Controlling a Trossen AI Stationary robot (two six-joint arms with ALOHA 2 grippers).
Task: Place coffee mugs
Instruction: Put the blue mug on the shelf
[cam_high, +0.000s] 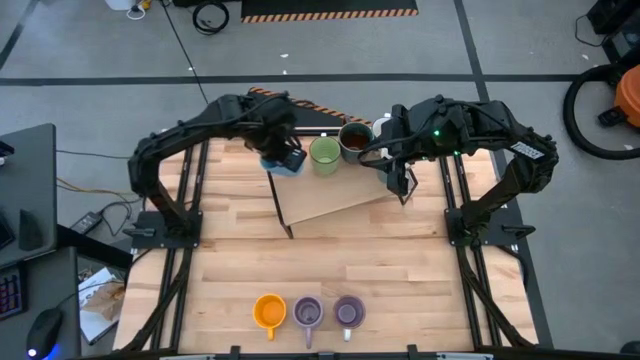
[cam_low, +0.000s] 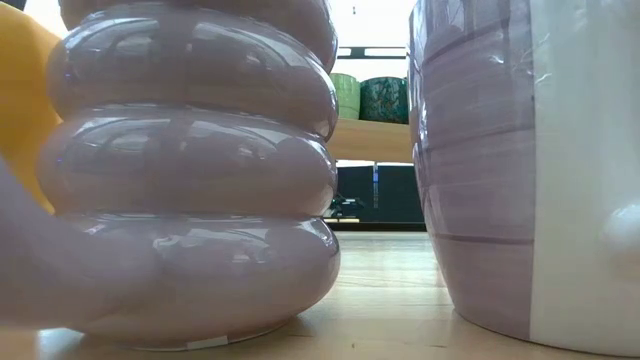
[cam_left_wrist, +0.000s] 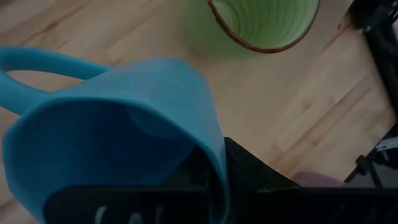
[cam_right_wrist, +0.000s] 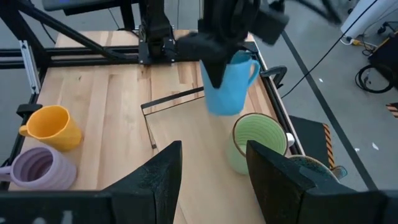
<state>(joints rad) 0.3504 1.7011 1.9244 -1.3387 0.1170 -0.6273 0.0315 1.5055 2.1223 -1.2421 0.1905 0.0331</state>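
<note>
Clearly the left hand (cam_right_wrist: 217, 62) is clamped on the rim of the sky-blue glossy handled mug (cam_high: 278, 160), one finger inside the cup and one outside, which lets it carry the mug upright above the raised pale plywood shelf (cam_high: 335, 205) at the far side of the desk (cam_high: 330, 270). Just beside it on that shelf stand the light-green ribbed mug (cam_high: 324, 154) and the dark brown-green glazed mug (cam_high: 355, 140), so the blue one looks bound for the free spot next in that row. The right hand (cam_right_wrist: 214, 168) hovers near the shelf with its fingers apart and nothing between them. An orange mug (cam_high: 269, 312), a lilac ringed mug (cam_high: 307, 314) and a purple-and-white mug (cam_high: 348, 312) wait in a line at the near edge of the butcher-block wood. Around the desk lies grey floor (cam_high: 500, 40) with cables.
</note>
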